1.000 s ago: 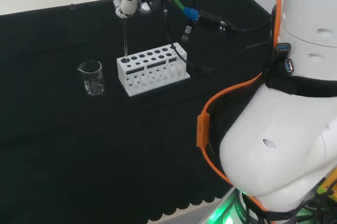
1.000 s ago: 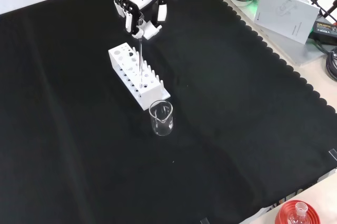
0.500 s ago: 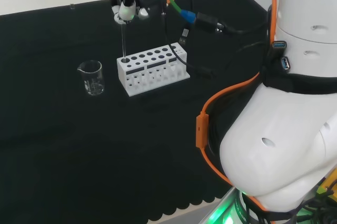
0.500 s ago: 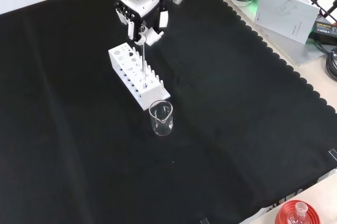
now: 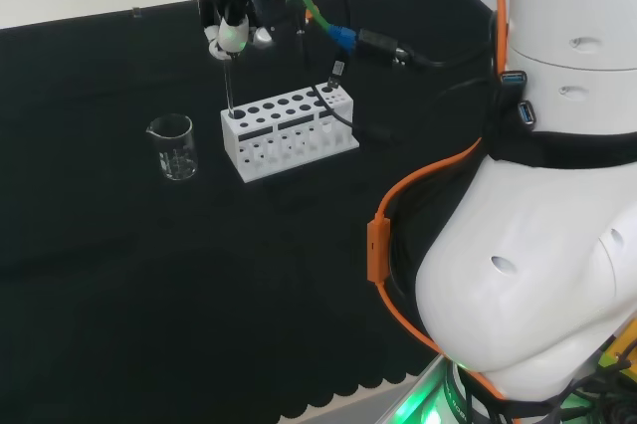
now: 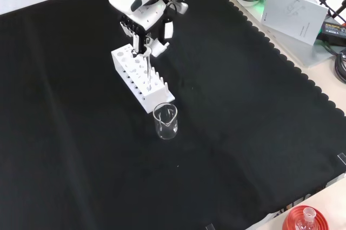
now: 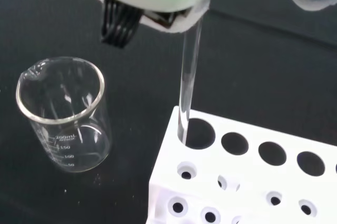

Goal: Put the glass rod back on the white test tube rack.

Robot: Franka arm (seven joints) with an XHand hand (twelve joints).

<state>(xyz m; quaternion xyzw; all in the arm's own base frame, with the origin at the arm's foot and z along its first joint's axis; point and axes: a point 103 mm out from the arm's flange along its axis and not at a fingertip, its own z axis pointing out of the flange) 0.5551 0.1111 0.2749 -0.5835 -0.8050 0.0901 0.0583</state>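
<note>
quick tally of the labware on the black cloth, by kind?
Glass rod: 1, held by the hand, tip in an end hole of the rack
White test tube rack: 1
Glass beaker: 1, looks empty
Total: 3

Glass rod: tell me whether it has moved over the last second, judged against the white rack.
Yes. Held by the hand, the glass rod has come down: its lower end now sits in the end hole of the white test tube rack nearest the beaker.

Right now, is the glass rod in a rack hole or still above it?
In. The wrist view shows the glass rod, upright in the robot hand, entering the end hole of the white rack nearest the beaker.
</note>
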